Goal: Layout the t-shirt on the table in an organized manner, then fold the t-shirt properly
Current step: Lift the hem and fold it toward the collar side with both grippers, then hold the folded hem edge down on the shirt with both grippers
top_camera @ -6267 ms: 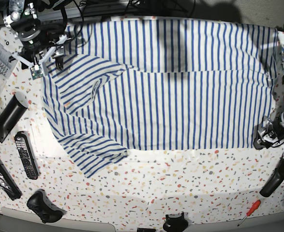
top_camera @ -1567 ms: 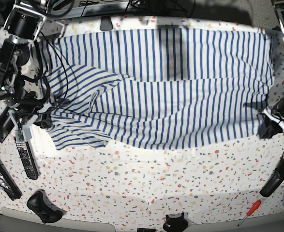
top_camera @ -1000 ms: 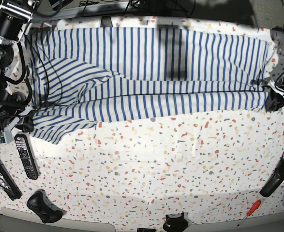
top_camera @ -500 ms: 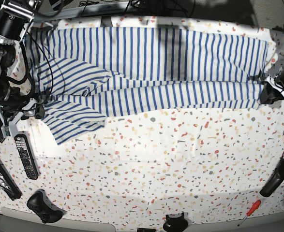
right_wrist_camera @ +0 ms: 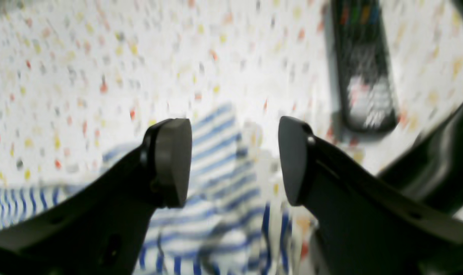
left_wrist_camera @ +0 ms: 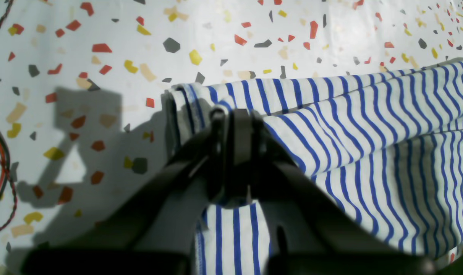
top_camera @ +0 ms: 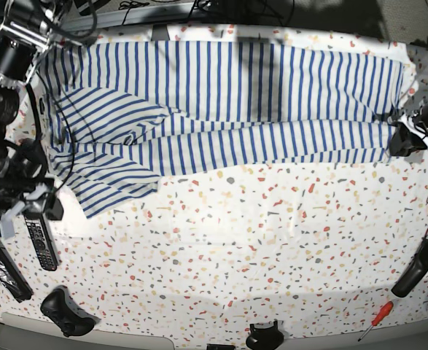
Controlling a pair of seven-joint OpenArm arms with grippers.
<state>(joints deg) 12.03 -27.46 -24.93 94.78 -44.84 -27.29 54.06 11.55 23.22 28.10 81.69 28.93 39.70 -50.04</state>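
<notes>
I see the t-shirt [top_camera: 221,102] lying folded lengthwise along the far side of the worktop [top_camera: 257,248], one sleeve trailing near-left. My left end effector [top_camera: 406,138] sits at its right edge; whether it grips, I cannot tell. My right end effector [top_camera: 25,210] hovers above the remote [top_camera: 40,242].

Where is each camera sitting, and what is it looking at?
Base: high above, looking down on the table and t-shirt; both arms show at the edges.
Left wrist: on the left arm, looking down at the left gripper pinching the shirt's edge.
Right wrist: on the right arm, blurry, looking past the open right gripper at a sleeve and a remote.
All three share the striped shirt and speckled table.
</notes>
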